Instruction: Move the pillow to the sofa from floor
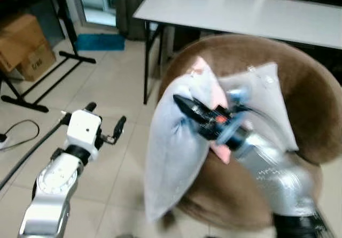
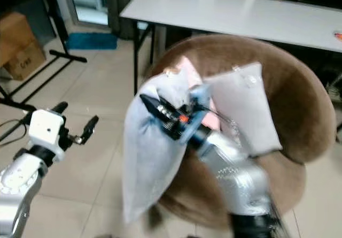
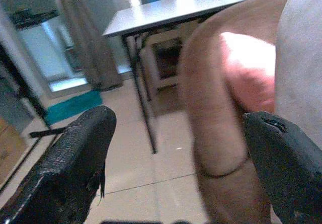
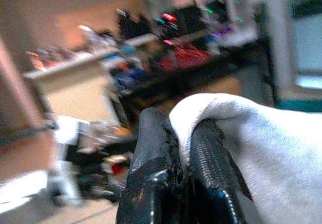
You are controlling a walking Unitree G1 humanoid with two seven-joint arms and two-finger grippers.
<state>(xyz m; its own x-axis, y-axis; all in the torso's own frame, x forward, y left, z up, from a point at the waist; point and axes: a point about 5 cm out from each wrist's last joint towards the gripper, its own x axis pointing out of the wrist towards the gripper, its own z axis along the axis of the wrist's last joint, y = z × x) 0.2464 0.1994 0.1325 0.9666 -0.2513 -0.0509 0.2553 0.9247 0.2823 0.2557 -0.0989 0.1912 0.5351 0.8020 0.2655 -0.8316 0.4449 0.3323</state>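
Here, right gripper point(image 4: 183, 133) jaws pinched on soft pale pillow point(image 1: 173, 158) over round brown velvety sofa point(image 1: 315, 99); left gripper point(image 3: 176, 148) jaws wide.

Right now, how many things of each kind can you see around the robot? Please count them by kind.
Pillows: 3, a pale blue pillow pinched by the right gripper, and a grey pillow and a pink pillow on the brown sofa
Sofas: 1
Tables: 1, the white table
Cardboard boxes: 1, the cardboard box
Total: 6
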